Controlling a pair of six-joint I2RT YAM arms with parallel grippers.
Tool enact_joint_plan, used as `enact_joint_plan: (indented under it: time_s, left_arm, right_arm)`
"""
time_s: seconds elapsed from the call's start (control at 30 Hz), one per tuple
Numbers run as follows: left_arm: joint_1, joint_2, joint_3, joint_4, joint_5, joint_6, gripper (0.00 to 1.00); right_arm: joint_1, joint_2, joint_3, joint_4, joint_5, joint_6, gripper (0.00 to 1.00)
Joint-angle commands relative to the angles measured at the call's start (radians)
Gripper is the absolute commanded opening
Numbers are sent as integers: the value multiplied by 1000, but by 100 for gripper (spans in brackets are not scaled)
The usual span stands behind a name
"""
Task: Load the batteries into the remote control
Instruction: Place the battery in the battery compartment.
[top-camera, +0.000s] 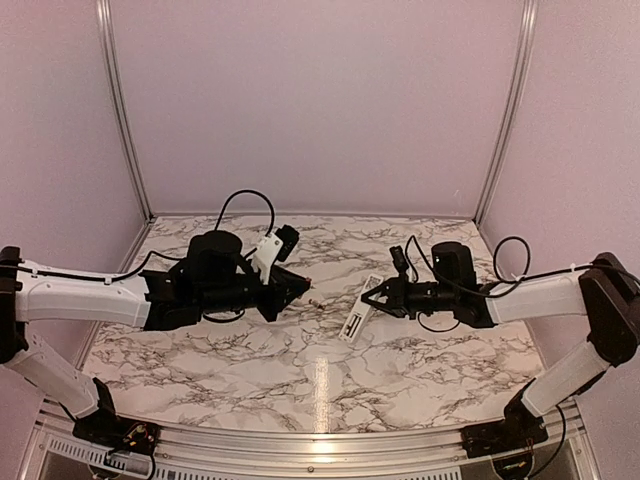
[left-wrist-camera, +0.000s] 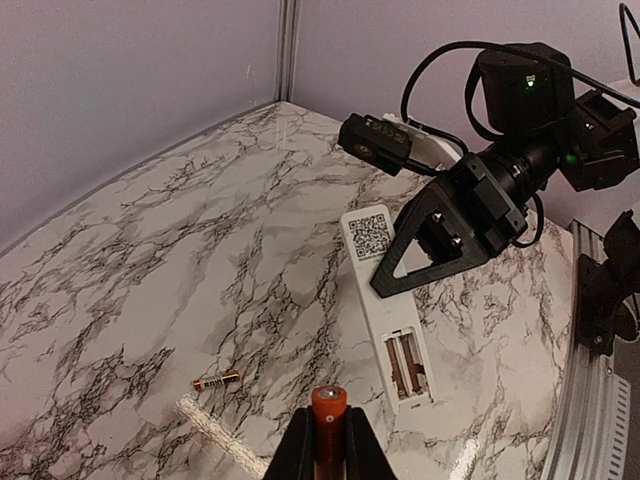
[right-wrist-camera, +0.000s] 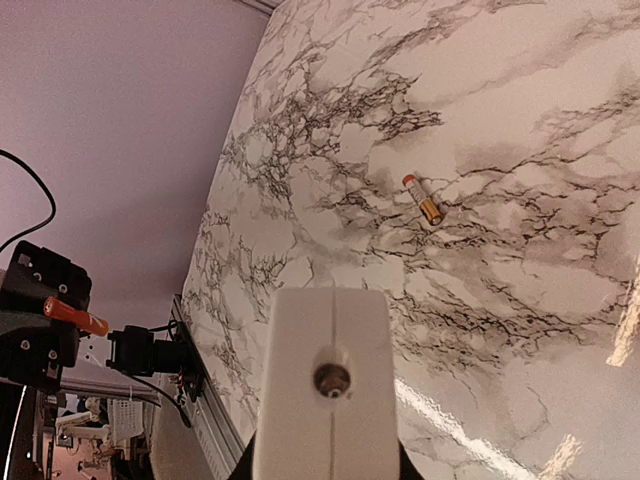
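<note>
My left gripper (top-camera: 298, 288) is shut on a reddish-orange battery (left-wrist-camera: 329, 415), held end-up above the table. My right gripper (top-camera: 372, 297) is shut on the white remote control (top-camera: 354, 319) and holds its upper end, with the lower end down near the table. In the left wrist view the remote (left-wrist-camera: 378, 300) shows its back, with a QR label and the open battery bay (left-wrist-camera: 408, 364) facing up. The second battery (left-wrist-camera: 216, 381) lies loose on the marble between the grippers. It also shows in the right wrist view (right-wrist-camera: 423, 199), beyond the remote's end face (right-wrist-camera: 330, 380).
The marble table (top-camera: 250, 370) is closed in by purple walls at the back and sides. A metal rail (top-camera: 320, 455) runs along the near edge. Cables loop over both wrists.
</note>
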Motion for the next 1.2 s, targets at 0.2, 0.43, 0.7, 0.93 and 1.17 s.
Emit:
enact_joint_plan:
  time_s: [0.2, 0.43, 0.7, 0.93, 1.17]
  left_arm:
    - [-180, 105, -113, 327, -206, -132, 0]
    - [-239, 232, -29, 325, -203, -78, 0]
    - [-243, 296, 10, 316, -222, -74, 0]
    - [-243, 350, 23, 321, -225, -86, 0]
    - [-243, 361, 10, 337, -267, -94, 0]
  right_arm:
    - [90, 55, 34, 39, 74, 134, 0]
    - [125, 63, 41, 53, 84, 186, 0]
    - [134, 43, 27, 58, 93, 214, 0]
    - [135, 20, 31, 49, 90, 226, 0]
    - [135, 12, 44, 36, 85, 219, 0]
